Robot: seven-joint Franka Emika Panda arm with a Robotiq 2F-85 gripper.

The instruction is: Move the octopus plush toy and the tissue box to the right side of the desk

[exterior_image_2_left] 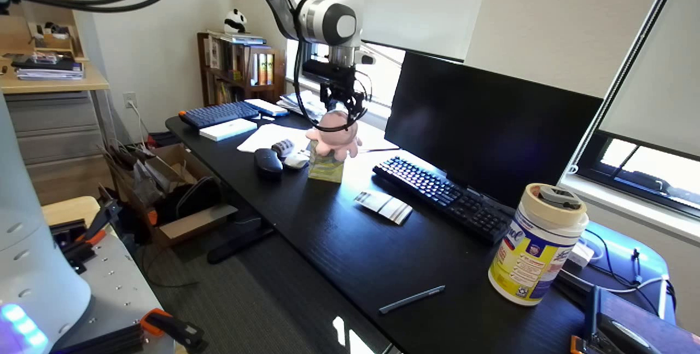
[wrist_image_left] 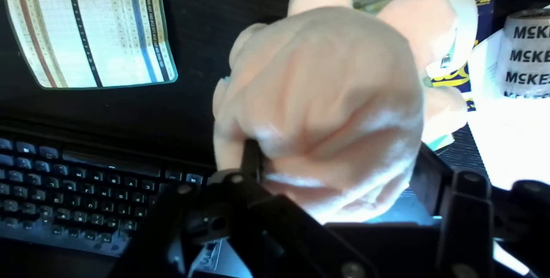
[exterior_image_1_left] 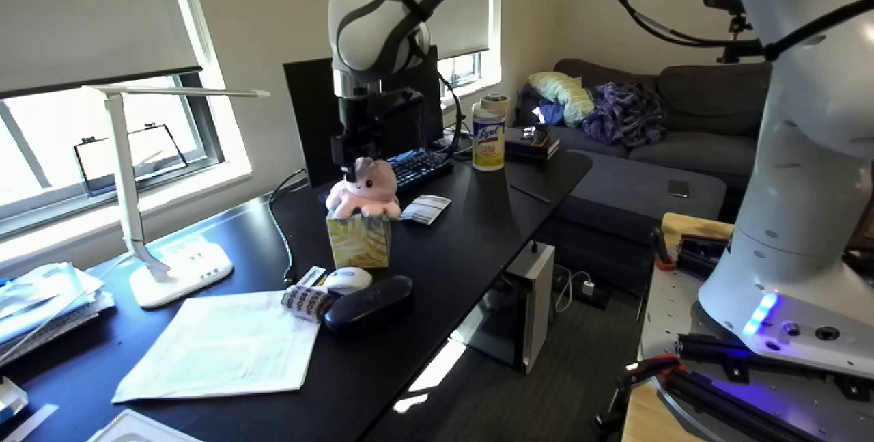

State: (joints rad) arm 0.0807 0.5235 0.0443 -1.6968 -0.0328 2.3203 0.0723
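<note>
I have the gripper [wrist_image_left: 338,155] closing round the octopus [exterior_image_1_left: 369,189], its head creased. It's on the box [exterior_image_1_left: 360,244], between front and back edges of the desk [exterior_image_1_left: 471,223]. I judge this pickup 1 of 2; next, lift straight, then carry toward the right edge.

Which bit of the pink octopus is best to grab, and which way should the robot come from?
Its round head, I think, coming straight down from above and squeezing from both sides. The octopus sits head-up on the tissue box, so the head sticks up highest, while its short arms spread out low. The gripper points down there.
</note>
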